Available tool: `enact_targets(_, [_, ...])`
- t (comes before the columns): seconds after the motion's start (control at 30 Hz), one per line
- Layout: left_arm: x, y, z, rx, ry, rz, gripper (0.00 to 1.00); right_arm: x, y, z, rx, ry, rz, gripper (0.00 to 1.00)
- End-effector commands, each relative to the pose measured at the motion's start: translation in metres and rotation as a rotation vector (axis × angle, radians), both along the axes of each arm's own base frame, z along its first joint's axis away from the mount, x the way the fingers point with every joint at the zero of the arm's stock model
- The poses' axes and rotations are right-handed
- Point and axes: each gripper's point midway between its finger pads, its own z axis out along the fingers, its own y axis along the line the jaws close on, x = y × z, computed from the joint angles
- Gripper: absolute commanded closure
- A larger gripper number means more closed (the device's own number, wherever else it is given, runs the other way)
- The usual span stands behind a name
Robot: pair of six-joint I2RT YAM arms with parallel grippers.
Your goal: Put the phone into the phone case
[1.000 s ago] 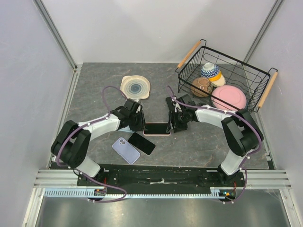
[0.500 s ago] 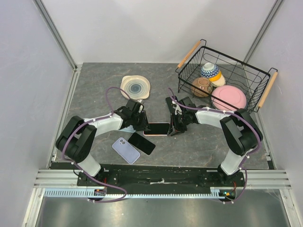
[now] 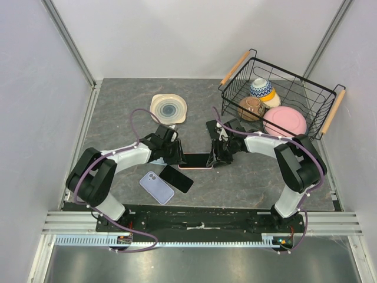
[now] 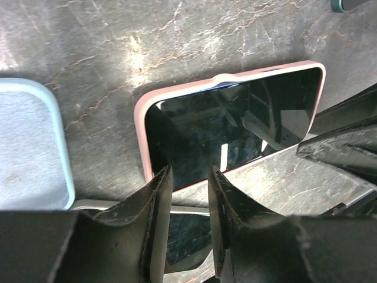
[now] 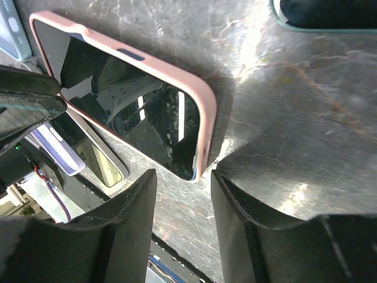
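Both arms are bent low and reached inward over the dark, marbled desk [image 3: 247, 177], which is enclosed by white walls [image 3: 194, 35]: the left arm [image 3: 126, 156] from one side, the right arm [image 3: 265, 143] from the other. The left end effector [image 4: 184, 177] and the right end effector [image 5: 182, 180] are each held slightly spread. The phone [image 4: 235, 127], lying in the pink case [image 4: 140, 127], is found between them, just ahead of both.

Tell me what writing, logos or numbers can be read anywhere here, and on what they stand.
None can be read.
The phone in the pink phone case shows a dark screen with reflections only.
The lilac case and black phone look unmarked from above.
The plate and blue-patterned bowl bear patterns, no lettering.
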Motion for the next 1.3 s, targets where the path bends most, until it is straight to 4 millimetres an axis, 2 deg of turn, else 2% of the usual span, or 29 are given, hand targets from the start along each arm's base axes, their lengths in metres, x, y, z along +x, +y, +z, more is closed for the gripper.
enact_targets(0.0, [-0.002, 0.017, 0.003, 0.070, -0.038, 0.000, 0.61, 0.015, -0.023, -0.019, -0.091, -0.023, -0.049, 0.50])
enact_targets(0.2, [0.004, 0.022, 0.013, 0.087, -0.074, 0.008, 0.60, 0.009, -0.024, -0.030, -0.094, 0.006, -0.038, 0.51])
enact_targets(0.57, [0.009, 0.038, -0.008, 0.182, -0.048, 0.037, 0.59, -0.009, -0.030, -0.048, -0.121, 0.055, 0.001, 0.59])
enact_targets(0.73, [0.006, 0.025, -0.018, 0.135, -0.006, -0.011, 0.59, -0.012, -0.039, -0.056, -0.184, 0.055, 0.010, 0.61])
enact_targets(0.87, [0.005, 0.023, -0.025, 0.134, 0.013, -0.024, 0.60, -0.011, -0.045, -0.062, -0.249, 0.048, 0.019, 0.64])
enact_targets(1.03, [0.005, 0.017, -0.024, 0.113, 0.017, -0.045, 0.60, -0.018, -0.043, -0.069, -0.310, 0.061, 0.060, 0.67])
enact_targets(1.27, [0.008, 0.007, -0.024, 0.095, 0.012, -0.065, 0.60, -0.018, -0.053, -0.074, -0.443, 0.040, 0.096, 0.75])
